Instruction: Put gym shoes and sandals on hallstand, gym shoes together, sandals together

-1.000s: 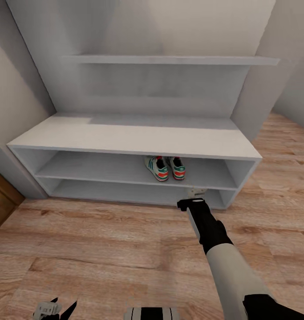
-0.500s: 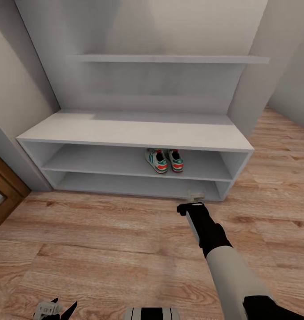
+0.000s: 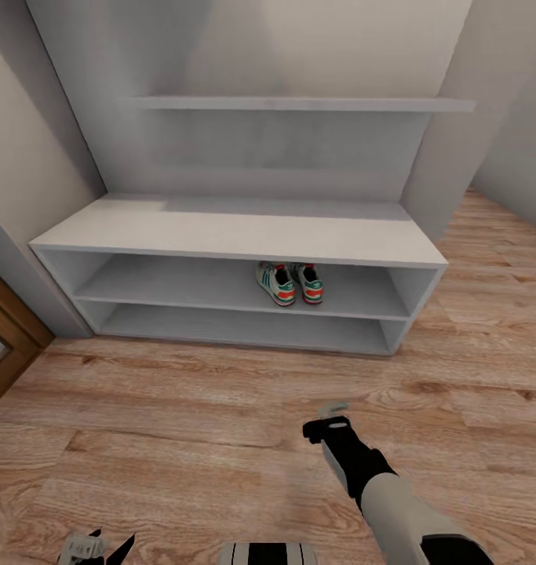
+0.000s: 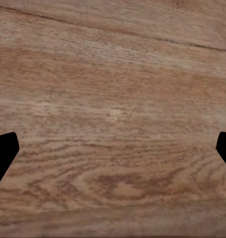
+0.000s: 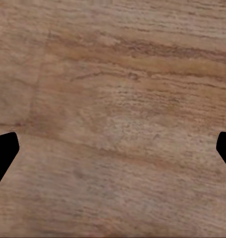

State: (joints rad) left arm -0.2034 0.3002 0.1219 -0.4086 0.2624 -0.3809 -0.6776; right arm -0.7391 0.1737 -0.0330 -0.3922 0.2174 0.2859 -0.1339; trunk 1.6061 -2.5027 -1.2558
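sneakers (image 3: 289, 283), cream-white with green stripes and red heel patches, stand side by side and nearly touching on the upper shelf row of the light-grey hallstand (image 3: 236, 235), heels facing out, well ahead of the right claw (image 3: 333, 410) and a little to its left. that right claw hangs over the wood-plank corridor floor (image 3: 181, 408) on a black-and-white arm, clear of the rack's front edge; in the right wrist view its two dark fingertips (image 5: 4, 151) sit far apart at the frame's edges with bare plank between them, holding nothing. the left claw (image 3: 95, 543) sits low and close to the robot's body, well back from the rack; in the left wrist view its fingertips (image 4: 3, 153) are likewise spread wide over knotty wood grain, empty. a brown door frame (image 3: 5, 345) stands off to the far left of both claws, beside the rack's angled end.
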